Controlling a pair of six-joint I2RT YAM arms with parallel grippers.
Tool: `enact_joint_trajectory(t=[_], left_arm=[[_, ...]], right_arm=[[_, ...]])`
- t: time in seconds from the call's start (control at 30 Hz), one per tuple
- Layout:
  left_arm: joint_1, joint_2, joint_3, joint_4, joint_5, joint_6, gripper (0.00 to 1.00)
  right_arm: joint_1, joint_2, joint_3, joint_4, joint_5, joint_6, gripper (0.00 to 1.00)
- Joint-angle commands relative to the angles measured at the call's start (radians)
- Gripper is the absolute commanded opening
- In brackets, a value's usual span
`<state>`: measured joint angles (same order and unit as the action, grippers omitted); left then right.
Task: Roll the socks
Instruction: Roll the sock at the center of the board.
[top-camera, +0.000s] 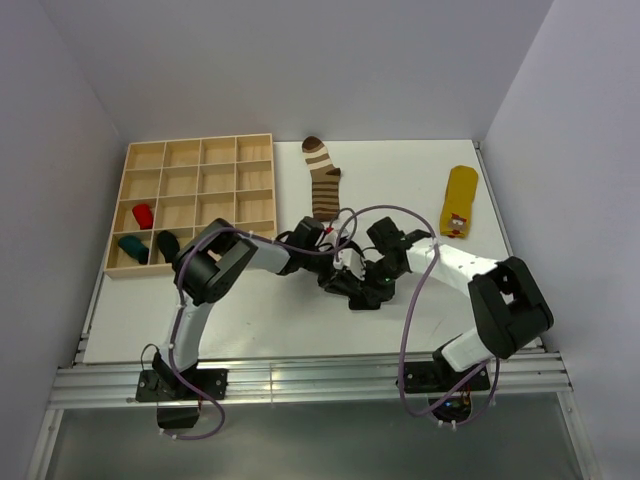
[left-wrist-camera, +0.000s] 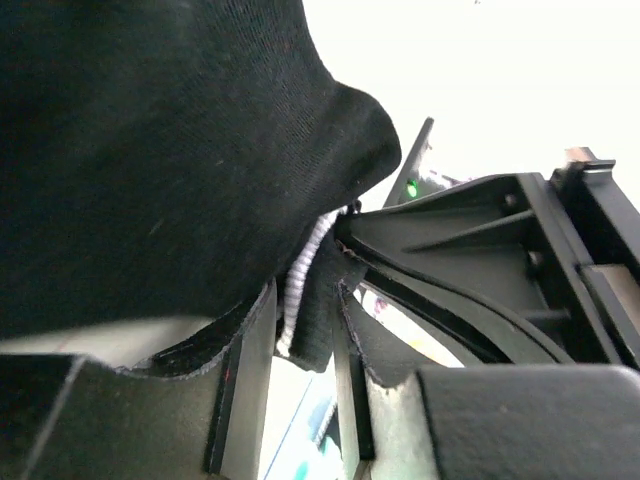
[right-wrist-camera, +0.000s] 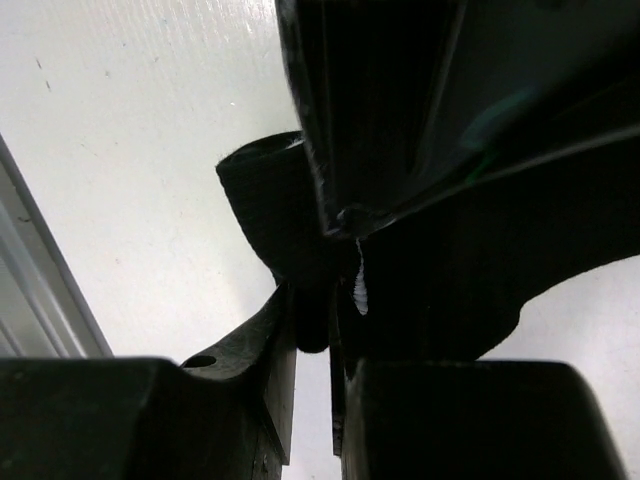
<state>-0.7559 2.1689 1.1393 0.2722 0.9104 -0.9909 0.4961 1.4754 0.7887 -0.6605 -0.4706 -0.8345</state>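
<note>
At the middle of the table (top-camera: 250, 320), the black sock with white cuff stripes (left-wrist-camera: 150, 150) is being pinched by the closed right gripper (right-wrist-camera: 318, 300). The left gripper (left-wrist-camera: 305, 350), directly opposite, is being held parted around the cuff (left-wrist-camera: 295, 290).

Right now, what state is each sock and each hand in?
Brown-and-cream striped sock: flat, unrolled.
Yellow sock: flat, untouched.
Black sock with white cuff stripes: bunched between hands.
Red bundle, teal bundle, black bundle: in tray compartments.
Left hand: around the cuff, grip unclear.
Right hand: shut on that sock.
</note>
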Motion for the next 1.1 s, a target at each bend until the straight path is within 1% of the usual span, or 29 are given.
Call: enact_joint_trajectory(t=[0.0,0.2,0.3,0.33,0.4,0.47,0.5,0.57,0.6,0.67,0.7,0.73,0.77,0.8,0.83,0.87,0.93,1.07], left_arm=[[0.030,-0.081,-0.053,0.105,-0.126,0.029,0.34],[0.047,-0.167,-0.147,0.225,-0.246,-0.002,0.33],[0.058,-0.218,-0.197,0.258,-0.313,-0.012,0.32],[0.061,-0.248,-0.223,0.262,-0.330,-0.012,0.30],[0.064,-0.288,-0.251,0.253,-0.409,-0.003,0.28],[0.064,-0.352,-0.282,0.237,-0.465,0.023,0.27],[0.063,-0.394,-0.292,0.220,-0.511,0.034,0.27],[0.059,-0.429,-0.311,0.194,-0.573,0.083,0.26],[0.052,-0.457,-0.312,0.182,-0.594,0.104,0.25],[0.040,-0.480,-0.314,0.147,-0.634,0.175,0.25],[0.026,-0.500,-0.317,0.145,-0.668,0.198,0.26],[0.018,-0.507,-0.326,0.157,-0.677,0.249,0.26],[0.009,-0.514,-0.329,0.162,-0.685,0.279,0.26],[-0.012,-0.520,-0.331,0.170,-0.685,0.317,0.27],[-0.025,-0.520,-0.317,0.165,-0.689,0.401,0.28],[-0.043,-0.517,-0.306,0.151,-0.691,0.446,0.29],[-0.098,-0.494,-0.270,0.133,-0.673,0.555,0.34],[-0.157,-0.422,-0.199,0.105,-0.581,0.644,0.39]], right_arm=[[-0.004,0.077,-0.014,-0.070,-0.031,-0.006,0.09],[-0.033,0.132,0.033,-0.113,-0.057,-0.015,0.08],[-0.056,0.169,0.081,-0.172,-0.082,-0.034,0.08],[-0.063,0.184,0.096,-0.209,-0.098,-0.041,0.08],[-0.089,0.222,0.133,-0.238,-0.111,-0.066,0.08],[-0.113,0.250,0.159,-0.274,-0.125,-0.084,0.08],[-0.137,0.290,0.194,-0.289,-0.129,-0.098,0.08],[-0.159,0.339,0.240,-0.350,-0.152,-0.126,0.08],[-0.172,0.388,0.295,-0.379,-0.164,-0.138,0.09],[-0.205,0.448,0.357,-0.479,-0.204,-0.173,0.09],[-0.215,0.474,0.416,-0.513,-0.215,-0.184,0.09],[-0.229,0.527,0.443,-0.571,-0.227,-0.193,0.09],[-0.235,0.548,0.467,-0.594,-0.233,-0.199,0.09],[-0.240,0.571,0.506,-0.608,-0.235,-0.195,0.09],[-0.240,0.586,0.520,-0.620,-0.234,-0.189,0.09],[-0.240,0.609,0.530,-0.617,-0.232,-0.167,0.09],[-0.241,0.625,0.549,-0.620,-0.230,-0.158,0.09],[-0.240,0.652,0.567,-0.628,-0.234,-0.129,0.10]])
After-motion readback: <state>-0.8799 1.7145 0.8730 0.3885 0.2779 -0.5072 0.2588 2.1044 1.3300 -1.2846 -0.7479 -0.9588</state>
